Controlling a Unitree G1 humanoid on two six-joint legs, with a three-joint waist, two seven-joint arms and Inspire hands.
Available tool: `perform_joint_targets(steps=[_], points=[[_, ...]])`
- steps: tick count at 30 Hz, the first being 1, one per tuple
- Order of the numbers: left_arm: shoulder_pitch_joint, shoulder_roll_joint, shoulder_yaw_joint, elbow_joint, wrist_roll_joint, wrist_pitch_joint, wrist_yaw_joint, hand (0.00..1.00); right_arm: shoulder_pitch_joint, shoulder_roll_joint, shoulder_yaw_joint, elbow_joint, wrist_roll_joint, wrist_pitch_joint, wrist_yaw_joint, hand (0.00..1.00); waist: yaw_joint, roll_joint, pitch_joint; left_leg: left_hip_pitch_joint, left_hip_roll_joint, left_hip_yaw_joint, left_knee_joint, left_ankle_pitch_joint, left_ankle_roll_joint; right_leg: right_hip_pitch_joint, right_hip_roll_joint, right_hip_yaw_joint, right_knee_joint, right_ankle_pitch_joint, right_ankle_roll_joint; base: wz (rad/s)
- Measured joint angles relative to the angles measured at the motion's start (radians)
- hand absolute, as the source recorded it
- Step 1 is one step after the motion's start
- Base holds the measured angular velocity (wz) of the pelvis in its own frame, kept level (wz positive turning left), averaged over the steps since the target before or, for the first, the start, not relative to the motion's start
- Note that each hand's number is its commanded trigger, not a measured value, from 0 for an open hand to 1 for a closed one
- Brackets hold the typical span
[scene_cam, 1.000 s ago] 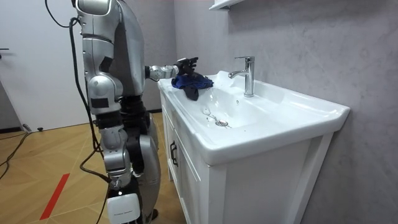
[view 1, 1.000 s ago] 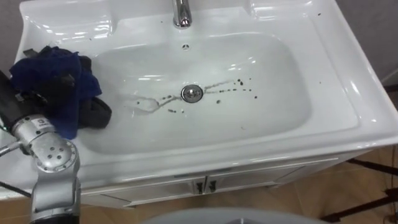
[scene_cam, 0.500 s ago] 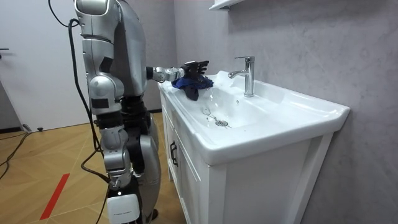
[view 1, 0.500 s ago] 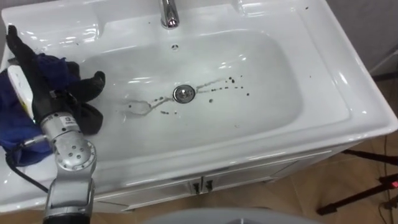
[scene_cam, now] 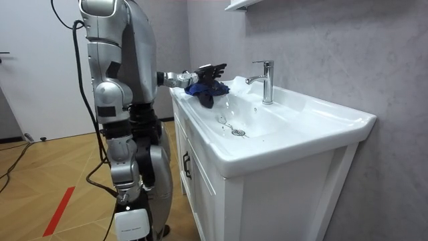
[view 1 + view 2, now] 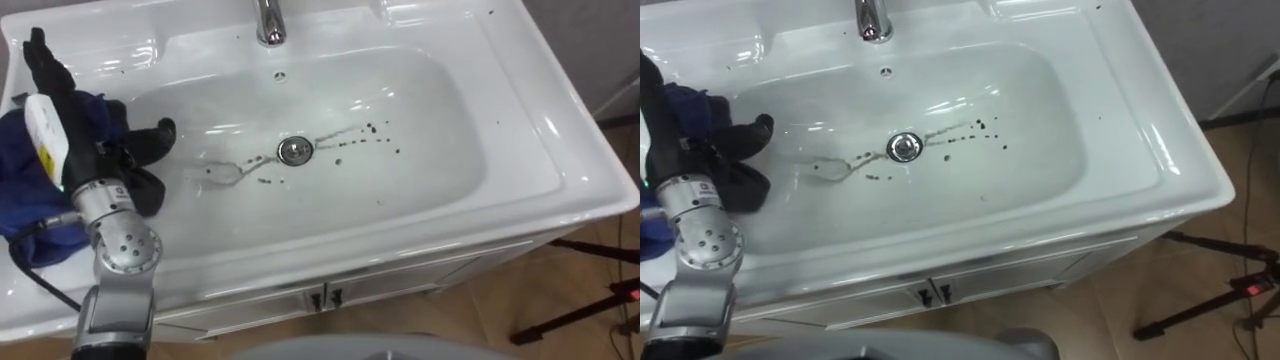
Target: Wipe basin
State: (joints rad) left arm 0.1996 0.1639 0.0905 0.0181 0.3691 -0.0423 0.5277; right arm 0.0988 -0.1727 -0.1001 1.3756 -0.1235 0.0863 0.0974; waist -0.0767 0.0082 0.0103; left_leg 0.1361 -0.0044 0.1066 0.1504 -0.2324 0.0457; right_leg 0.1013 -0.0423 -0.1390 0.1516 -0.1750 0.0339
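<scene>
The white basin (image 6: 560,190) has dark specks (image 6: 375,130) and streaks around its drain (image 6: 291,150). A dark blue cloth (image 6: 20,185) lies bunched on the basin's left rim and hangs a little into the bowl. My left hand (image 6: 72,135) is over the cloth, open, with its fingers straight towards the back wall and its thumb (image 6: 158,132) stretched out over the bowl. In the room view the left hand (image 5: 208,69) hovers just above the cloth (image 5: 204,90), and I stand in front of the cabinet. My right arm (image 5: 107,100) hangs at my side.
A chrome tap (image 6: 268,22) stands at the middle of the back rim. Below the basin is a white cabinet (image 6: 330,295) with two small door handles. Black stand legs (image 6: 600,250) lie on the wooden floor at the right.
My left hand has turned a little and moved slightly towards the bowl. The eye view itself has shifted a little.
</scene>
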Motion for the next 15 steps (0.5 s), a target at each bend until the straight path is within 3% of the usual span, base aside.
perform_joint_targets(steps=[12, 15], points=[[0.000, 0.012, -0.014, 0.152, 0.141, 0.029, 0.015, 0.00, 0.000, 0.000, 0.015, -0.015, -0.004, 0.006, -0.030, 0.00, 0.003, -0.003, -0.0086, 0.001, 0.007, 0.011, 0.002, 0.001, -0.002, -0.005, 0.006, 0.002, 0.001, 0.007, -0.005, -0.01], [-0.002, 0.013, -0.014, 0.210, 0.197, 0.045, 0.015, 0.00, -0.005, 0.000, 0.021, -0.014, -0.022, 0.025, -0.028, 0.00, 0.005, 0.003, -0.0112, -0.002, 0.009, 0.021, 0.000, 0.002, -0.004, -0.016, 0.011, 0.014, 0.001, 0.010, -0.008, -0.11]])
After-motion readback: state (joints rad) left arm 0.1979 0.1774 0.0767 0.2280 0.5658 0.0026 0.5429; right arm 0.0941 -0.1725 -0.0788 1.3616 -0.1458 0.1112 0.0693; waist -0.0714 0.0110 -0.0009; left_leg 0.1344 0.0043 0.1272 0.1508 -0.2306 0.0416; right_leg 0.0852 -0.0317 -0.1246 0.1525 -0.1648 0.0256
